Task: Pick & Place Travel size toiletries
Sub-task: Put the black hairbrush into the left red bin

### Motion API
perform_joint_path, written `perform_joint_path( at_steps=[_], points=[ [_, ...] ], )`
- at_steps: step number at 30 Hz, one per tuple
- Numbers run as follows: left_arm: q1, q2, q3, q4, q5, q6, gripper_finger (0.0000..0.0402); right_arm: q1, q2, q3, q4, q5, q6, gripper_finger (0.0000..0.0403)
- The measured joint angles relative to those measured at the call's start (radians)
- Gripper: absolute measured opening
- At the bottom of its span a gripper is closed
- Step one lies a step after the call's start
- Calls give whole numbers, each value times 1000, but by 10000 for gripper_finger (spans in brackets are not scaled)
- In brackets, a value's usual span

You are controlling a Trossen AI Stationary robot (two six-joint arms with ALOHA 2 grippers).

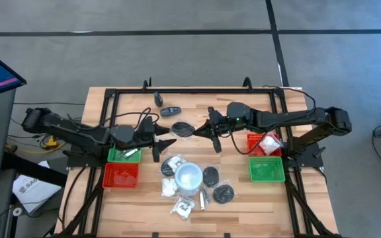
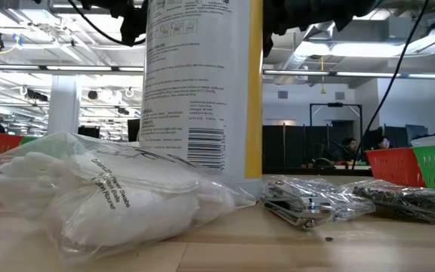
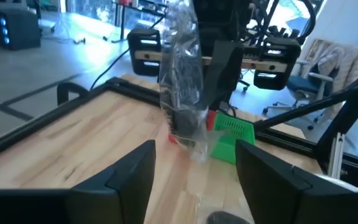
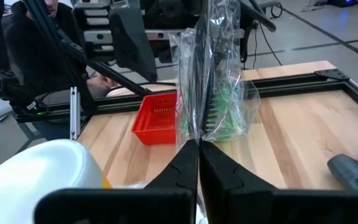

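Gripping wrapped black comb (image 1: 183, 128) | right gripper (image 1: 211, 129) jaws shut | left gripper (image 1: 167, 143) jaws apart

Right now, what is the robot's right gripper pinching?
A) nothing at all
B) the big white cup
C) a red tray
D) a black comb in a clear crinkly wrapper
D: in the right wrist view the right gripper is shut on the wrapped comb, which stands up from its closed fingers above the table, in front of a red tray.

Wrapped white pads (image 2: 97, 198) bear small print, not legible
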Motion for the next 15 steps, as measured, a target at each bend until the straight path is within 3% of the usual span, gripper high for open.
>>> perform_joint_path(
  at_steps=[9,15],
  points=[
    [52,37,0,97,3,8,214,0,0,0,13,0,-7,0],
    [99,102,0,208,99,40,214,0,0,0,19,1,-15,0]
  ],
)
